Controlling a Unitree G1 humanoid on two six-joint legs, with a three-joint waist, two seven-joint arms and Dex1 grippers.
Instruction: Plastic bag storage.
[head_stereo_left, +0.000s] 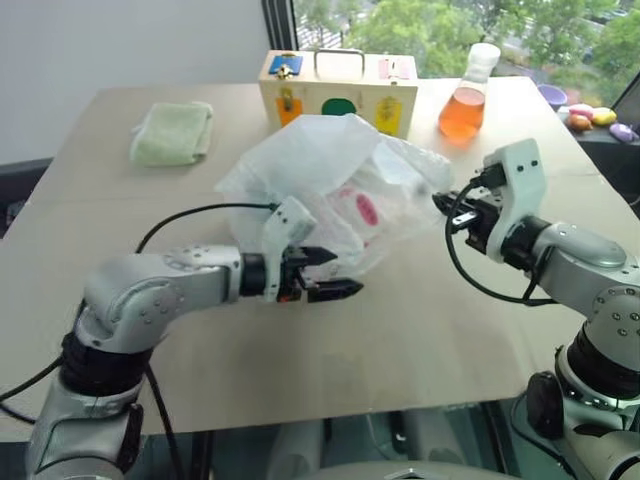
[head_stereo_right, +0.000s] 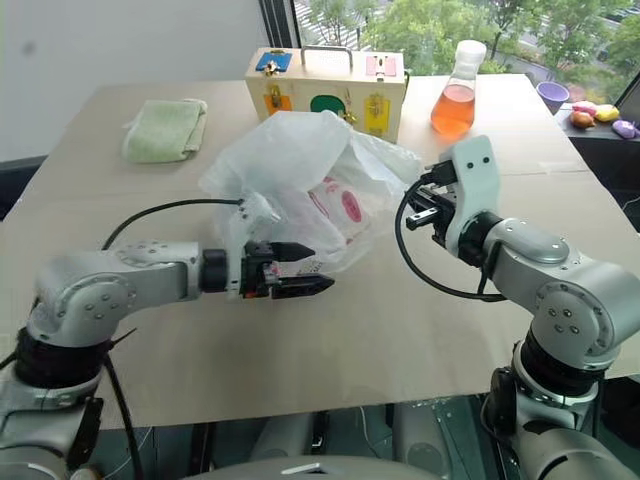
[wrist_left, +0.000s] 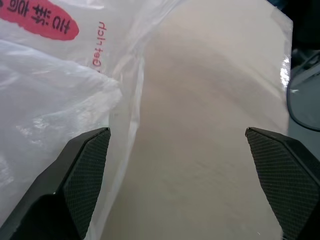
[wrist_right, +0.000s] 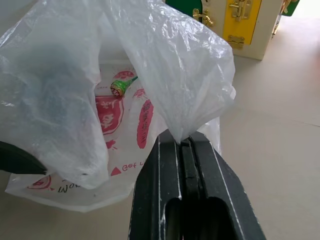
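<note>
Right tool (wrist_right: 186, 142) is clamped shut on a pinch of the plastic bag (head_stereo_left: 330, 190), jaws closed tight with film bunched out above them. It's holding that edge up off the counter (head_stereo_left: 420, 340), which reads as an anchor: keeps the bag tented and taut so the other arm has something to work against. Bag sits mid-counter between the two arms, puffed up, pink-red print facing the near side, lower part resting on the surface. Left tool (head_stereo_left: 330, 273) is wide open, nothing in it, pointing across at the bag's near lower edge; in the left wrist view one finger (wrist_left: 82, 170) is right at the film's fringe, the other is over bare counter, so it is lined up at the edge rather than around it. My read: it's setting up a second grip so the bag can be folded or gathered for stowing; task is early, bag not yet flattened. Risk is thin film slipping or the open jaws closing on air or on one layer alone. Behind the bag: wooden latch box (head_stereo_left: 340, 90) with a handle, just beside its far side. Folded green cloth (head_stereo_left: 172, 132) far left, flask of orange liquid (head_stereo_left: 465, 100) far right, both well apart from the work.
</note>
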